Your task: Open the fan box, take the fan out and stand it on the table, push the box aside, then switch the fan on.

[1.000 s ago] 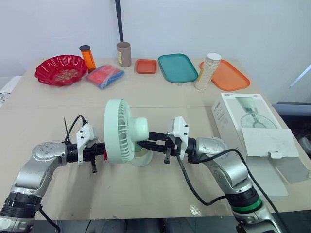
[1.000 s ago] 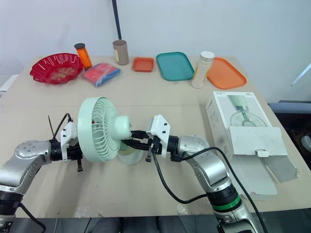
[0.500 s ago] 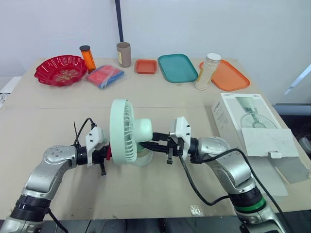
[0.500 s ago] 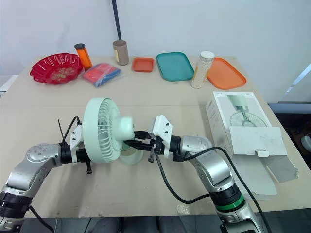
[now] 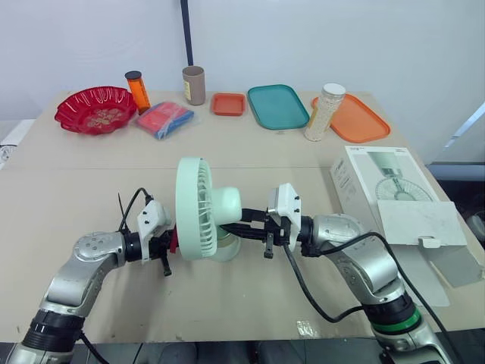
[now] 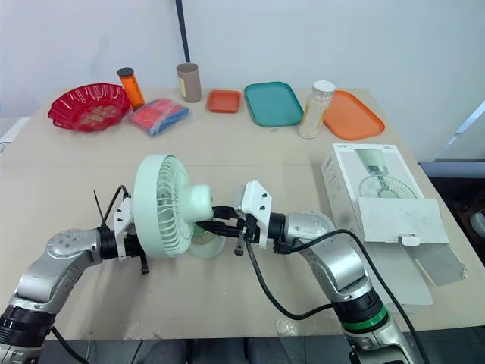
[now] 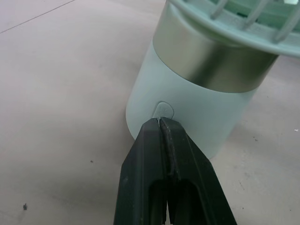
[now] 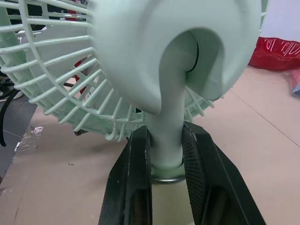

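Observation:
A pale green fan (image 5: 203, 207) stands upright on the table, its grille facing my left. My right gripper (image 5: 236, 227) is shut on the fan's neck (image 8: 165, 140), one black finger on each side. My left gripper (image 7: 160, 121) is shut, its tips touching the small button (image 7: 164, 110) on the fan's round base (image 7: 187, 110). From the head, the left gripper (image 5: 173, 241) sits low behind the grille. The white fan box (image 5: 394, 205) lies at the right of the table with its flap open.
Along the far edge stand a red bowl (image 5: 95, 108), an orange bottle (image 5: 137, 90), a blue-red packet (image 5: 163, 118), a brown cup (image 5: 193, 84), a small orange tray (image 5: 227, 103), a teal tray (image 5: 277, 105), a white jar (image 5: 324, 111) and an orange tray (image 5: 356, 117).
My left arm has moved right, bringing its gripper in under the grille to the fan's base. The fan and my right gripper have shifted slightly right.

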Robot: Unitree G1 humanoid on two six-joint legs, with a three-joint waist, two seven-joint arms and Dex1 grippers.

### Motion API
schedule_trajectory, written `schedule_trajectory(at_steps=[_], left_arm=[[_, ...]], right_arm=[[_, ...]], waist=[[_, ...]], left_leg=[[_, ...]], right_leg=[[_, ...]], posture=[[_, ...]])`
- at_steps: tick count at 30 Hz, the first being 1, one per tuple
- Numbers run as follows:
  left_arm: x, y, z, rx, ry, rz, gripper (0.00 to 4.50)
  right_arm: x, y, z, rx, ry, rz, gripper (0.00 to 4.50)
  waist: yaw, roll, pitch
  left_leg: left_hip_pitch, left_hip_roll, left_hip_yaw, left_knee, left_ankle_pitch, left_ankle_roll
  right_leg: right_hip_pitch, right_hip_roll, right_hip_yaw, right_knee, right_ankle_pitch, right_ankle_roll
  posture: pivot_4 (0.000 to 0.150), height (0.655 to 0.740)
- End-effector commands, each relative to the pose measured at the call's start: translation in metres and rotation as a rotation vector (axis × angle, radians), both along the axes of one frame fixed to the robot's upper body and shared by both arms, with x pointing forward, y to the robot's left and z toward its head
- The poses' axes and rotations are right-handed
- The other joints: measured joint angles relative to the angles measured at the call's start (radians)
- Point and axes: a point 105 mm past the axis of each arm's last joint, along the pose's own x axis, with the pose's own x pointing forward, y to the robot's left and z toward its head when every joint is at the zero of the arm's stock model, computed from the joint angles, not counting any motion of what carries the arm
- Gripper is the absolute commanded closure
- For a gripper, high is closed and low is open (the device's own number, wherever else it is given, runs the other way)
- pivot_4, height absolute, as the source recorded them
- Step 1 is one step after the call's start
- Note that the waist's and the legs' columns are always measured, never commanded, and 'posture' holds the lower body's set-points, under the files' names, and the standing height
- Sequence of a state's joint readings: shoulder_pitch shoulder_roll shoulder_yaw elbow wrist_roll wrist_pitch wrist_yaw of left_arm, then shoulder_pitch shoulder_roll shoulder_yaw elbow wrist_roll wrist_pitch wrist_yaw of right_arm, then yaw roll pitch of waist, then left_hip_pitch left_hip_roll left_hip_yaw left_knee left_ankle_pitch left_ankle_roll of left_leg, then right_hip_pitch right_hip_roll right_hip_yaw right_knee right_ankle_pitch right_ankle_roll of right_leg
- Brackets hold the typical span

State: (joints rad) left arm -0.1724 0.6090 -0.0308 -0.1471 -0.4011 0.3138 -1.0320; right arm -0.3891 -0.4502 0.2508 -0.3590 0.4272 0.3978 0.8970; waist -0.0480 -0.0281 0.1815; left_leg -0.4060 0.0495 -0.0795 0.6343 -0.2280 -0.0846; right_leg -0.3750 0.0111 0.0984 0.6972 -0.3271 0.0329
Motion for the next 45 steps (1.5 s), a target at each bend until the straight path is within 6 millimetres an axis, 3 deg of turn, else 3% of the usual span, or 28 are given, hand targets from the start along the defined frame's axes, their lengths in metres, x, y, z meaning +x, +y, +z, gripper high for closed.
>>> schedule_trajectory(at_steps=[1,29,45], left_arm=[[0.003,-0.003,0.01,-0.027,-0.027,-0.005,4.38],[-0.007,-0.016,0.012,-0.05,-0.018,-0.056,4.38],[-0.005,-0.014,0.011,-0.048,-0.022,-0.045,4.38]], right_arm=[[-0.008,0.002,0.01,0.019,-0.036,0.028,4.16],[-0.006,0.007,0.005,-0.001,-0.033,0.031,4.16],[-0.006,0.007,0.004,-0.005,-0.03,0.031,4.16]], waist=[[0.0,0.0,0.0],[0.0,0.0,0.0],[0.0,0.0,0.0]], left_leg=[[0.0,0.0,0.0,0.0,0.0,0.0],[0.001,0.0,-0.001,0.0,0.0,0.0],[0.001,-0.001,-0.001,0.0,0.0,0.0]], right_leg=[[0.0,0.0,0.0,0.0,0.0,0.0],[0.001,0.0,0.0,0.0,0.0,0.0],[0.002,0.0,0.0,0.0,0.0,0.001]], posture=[[0.15,0.74],[0.15,0.74],[0.15,0.74]])
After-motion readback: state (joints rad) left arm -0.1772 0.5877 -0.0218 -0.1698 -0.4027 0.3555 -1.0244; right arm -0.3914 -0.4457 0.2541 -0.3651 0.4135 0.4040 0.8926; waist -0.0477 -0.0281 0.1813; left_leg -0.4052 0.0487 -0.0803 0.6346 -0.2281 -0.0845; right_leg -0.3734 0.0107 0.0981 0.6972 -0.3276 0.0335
